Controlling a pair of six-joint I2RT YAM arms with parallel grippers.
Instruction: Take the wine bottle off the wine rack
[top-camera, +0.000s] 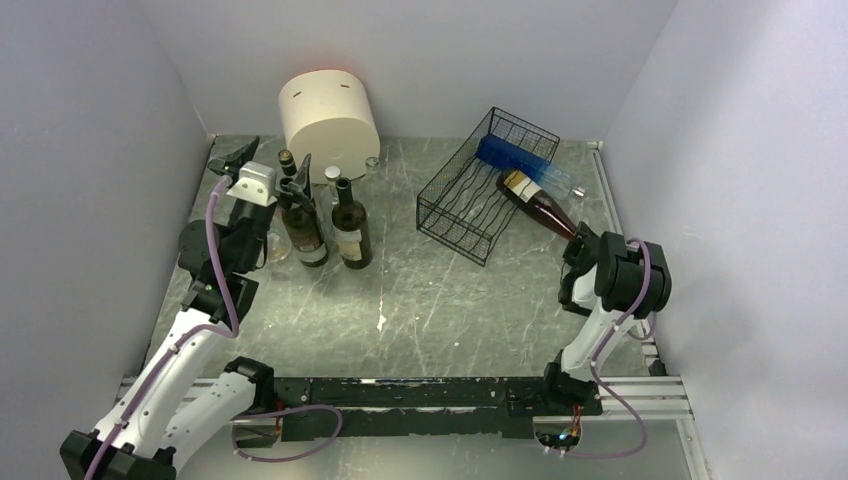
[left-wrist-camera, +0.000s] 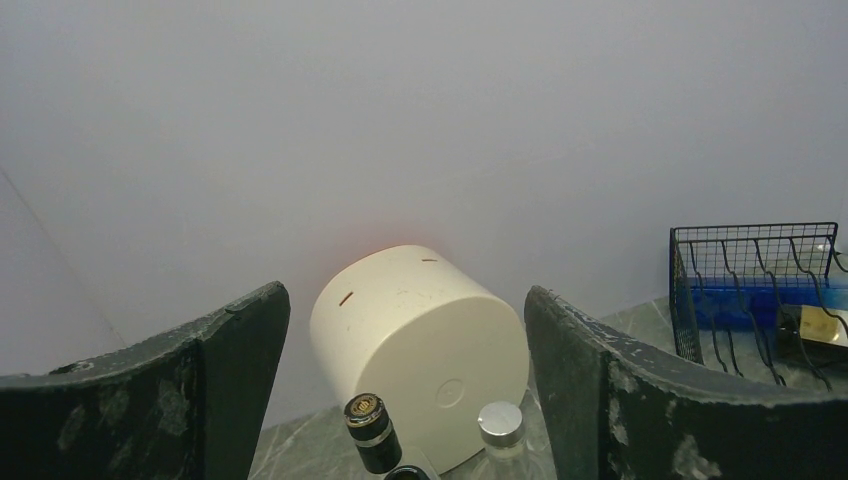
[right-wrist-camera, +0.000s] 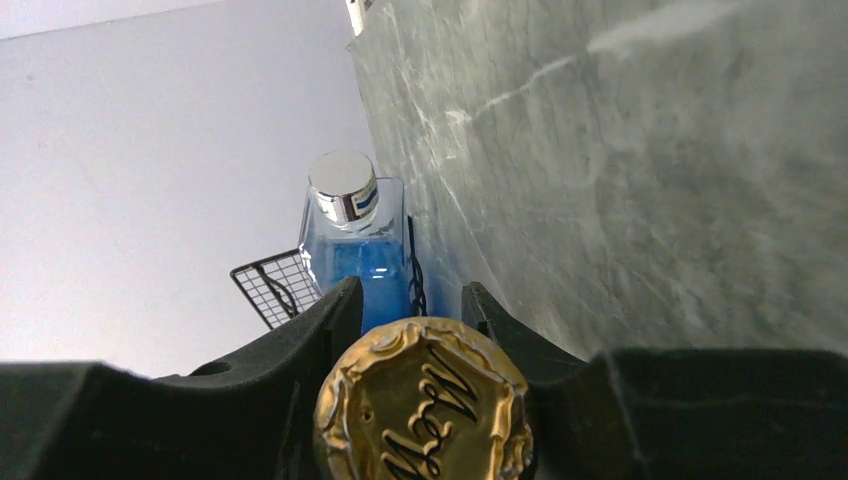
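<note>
two fingers of the right gripper (right-wrist-camera: 410, 300) are clamping the neck of the wine bottle (top-camera: 535, 205), just behind its gold foil cap, and they are looking pressed against it on both sides. the right arm is rising from the near edge with its elbow folded high, wrist pointing away and a little left toward the bottle's mouth end. the bottle is lying on its side, base end inside the wine rack (top-camera: 465, 205), neck end reaching out over the rack's right rim. it is probably handling as heavy, rigid, slick glass that breaks if dropped, so a neck hold is risking droop and slip; drawing it out along its own length is looking safer than lifting. beyond it, a blue bottle (top-camera: 515, 153) is lying in the same rack. far left, the left gripper (left-wrist-camera: 405, 292) is hanging wide open above upright bottles (top-camera: 350, 235), holding nothing.
</note>
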